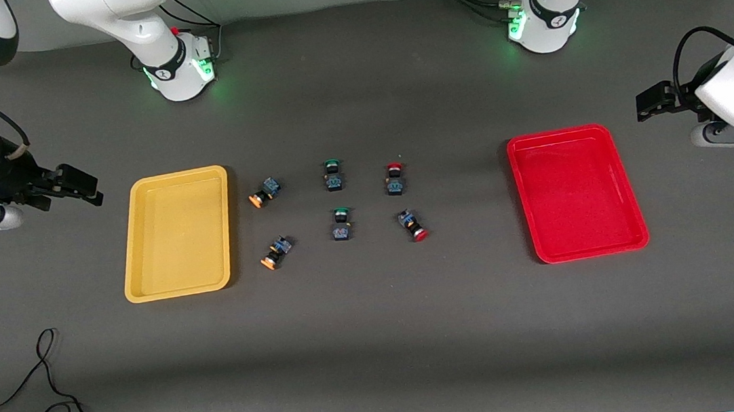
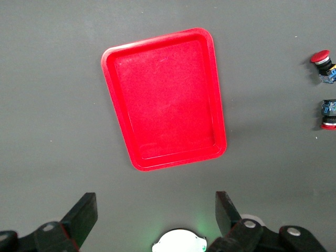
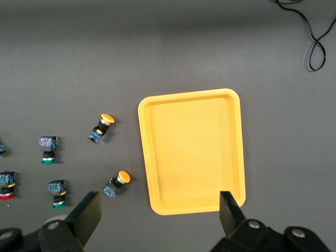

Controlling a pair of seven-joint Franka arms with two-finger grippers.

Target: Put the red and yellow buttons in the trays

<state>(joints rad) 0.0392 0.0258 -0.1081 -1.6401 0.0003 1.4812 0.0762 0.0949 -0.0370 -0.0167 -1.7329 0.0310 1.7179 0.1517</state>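
The yellow tray (image 1: 177, 233) lies toward the right arm's end of the table and the red tray (image 1: 576, 192) toward the left arm's end; both hold nothing. Between them lie two yellow-capped buttons (image 1: 265, 193) (image 1: 276, 252) beside the yellow tray, and two red-capped buttons (image 1: 395, 178) (image 1: 411, 224) on the red tray's side. My right gripper (image 1: 87, 187) is open and empty over the table outside the yellow tray (image 3: 191, 149). My left gripper (image 1: 647, 105) is open and empty over the table outside the red tray (image 2: 165, 100).
Two green-capped buttons (image 1: 333, 175) (image 1: 341, 224) lie in the middle column between the yellow-capped and red-capped ones. A black cable (image 1: 53, 403) loops on the table near the front camera at the right arm's end. The arm bases (image 1: 179, 69) (image 1: 542, 24) stand farthest from the front camera.
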